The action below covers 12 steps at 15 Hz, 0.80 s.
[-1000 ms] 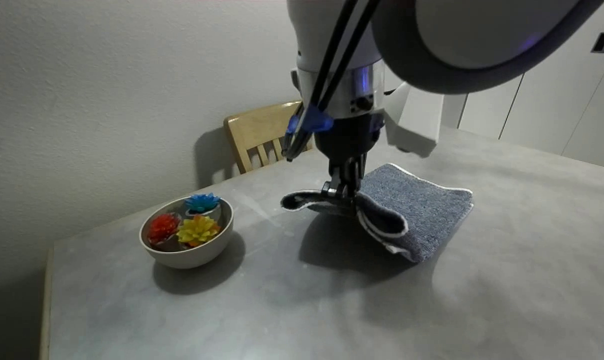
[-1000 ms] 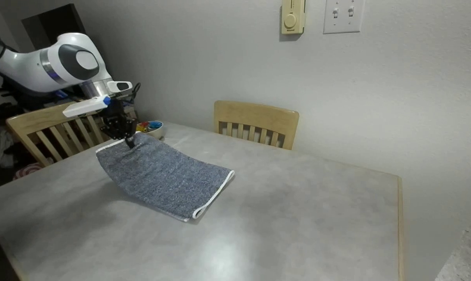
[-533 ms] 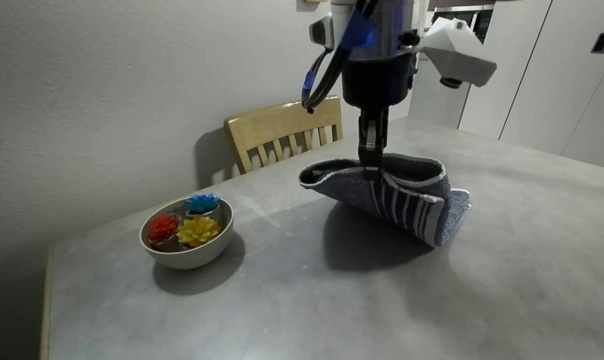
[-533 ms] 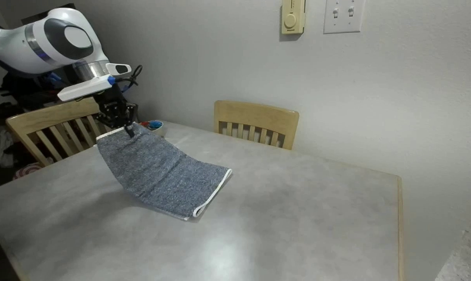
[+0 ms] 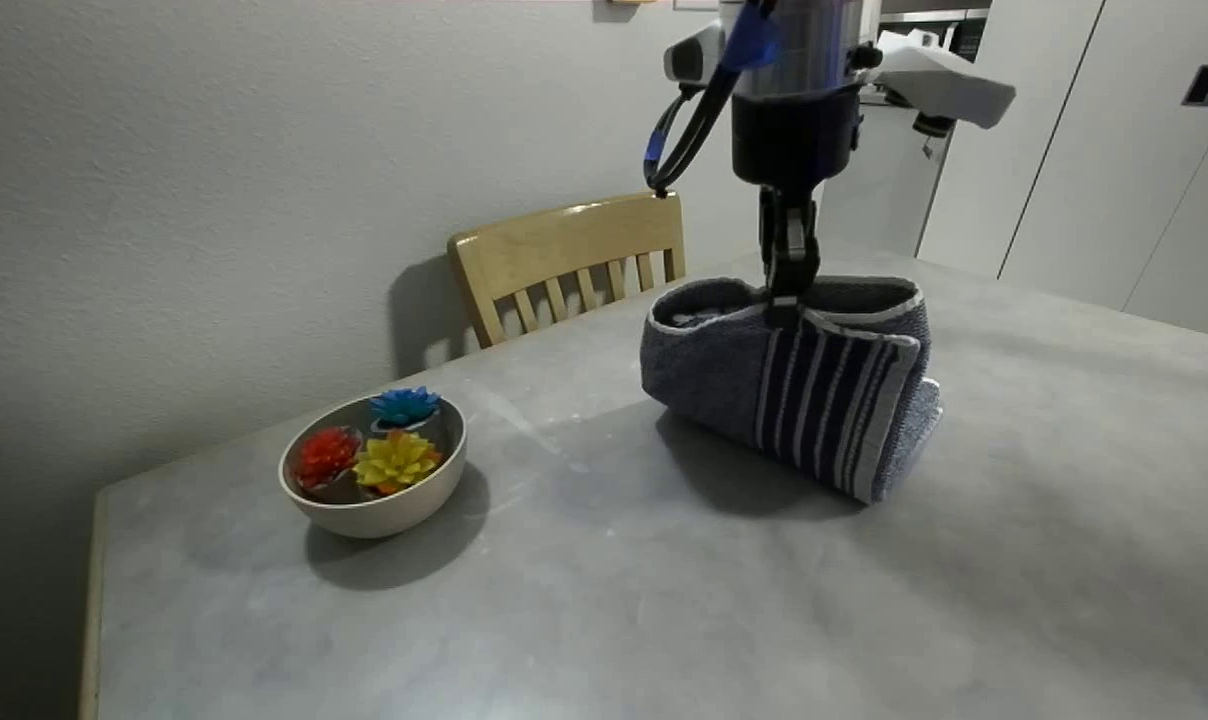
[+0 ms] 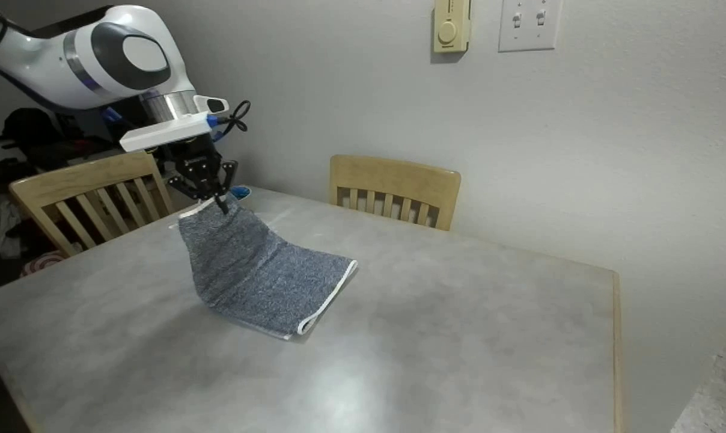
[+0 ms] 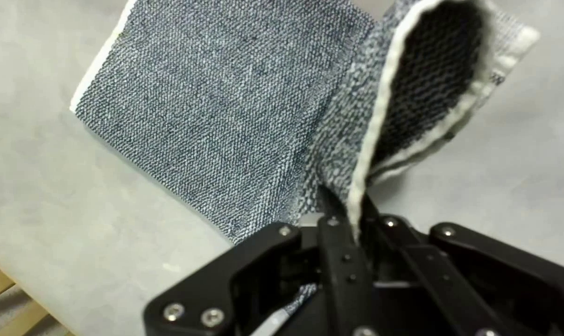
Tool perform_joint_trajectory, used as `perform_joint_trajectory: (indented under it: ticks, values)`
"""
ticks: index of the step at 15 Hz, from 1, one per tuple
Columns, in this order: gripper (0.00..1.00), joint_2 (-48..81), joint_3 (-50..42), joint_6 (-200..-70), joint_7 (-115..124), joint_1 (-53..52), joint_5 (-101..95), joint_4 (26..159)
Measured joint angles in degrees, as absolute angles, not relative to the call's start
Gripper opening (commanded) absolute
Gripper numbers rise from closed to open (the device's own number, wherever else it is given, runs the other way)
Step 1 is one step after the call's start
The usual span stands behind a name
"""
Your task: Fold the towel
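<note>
The blue-grey towel with white edging shows in both exterior views (image 5: 834,400) (image 6: 273,276) and in the wrist view (image 7: 226,107). My gripper (image 5: 784,308) is shut on the towel's edge near the middle of one end. It also shows at the raised end in an exterior view (image 6: 221,204), and its fingers pinch the white edge in the wrist view (image 7: 349,205). The held end is lifted above the table, with a loop of cloth open on each side of the fingers. Dark and pale stripes hang below the fingers. The other end lies flat on the table.
A pale bowl (image 5: 394,515) with red, yellow and blue artificial flowers stands on the grey table (image 5: 564,620), apart from the towel. Wooden chairs (image 6: 396,171) (image 6: 92,180) stand at the table's edges. A wall (image 6: 579,150) rises behind the table.
My gripper has risen and carried the held end up and towards the towel's flat end. The striped underside has come into view. The flat end and the bowl have hardly moved.
</note>
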State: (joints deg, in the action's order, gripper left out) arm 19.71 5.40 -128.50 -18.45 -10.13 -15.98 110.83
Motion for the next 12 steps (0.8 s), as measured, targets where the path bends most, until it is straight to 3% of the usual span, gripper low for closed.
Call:
perform_joint_trajectory:
  ticks: [12]
  values:
    - [0.02, 19.61, 8.16, -128.01, -57.56, 2.85, 7.27, 110.55]
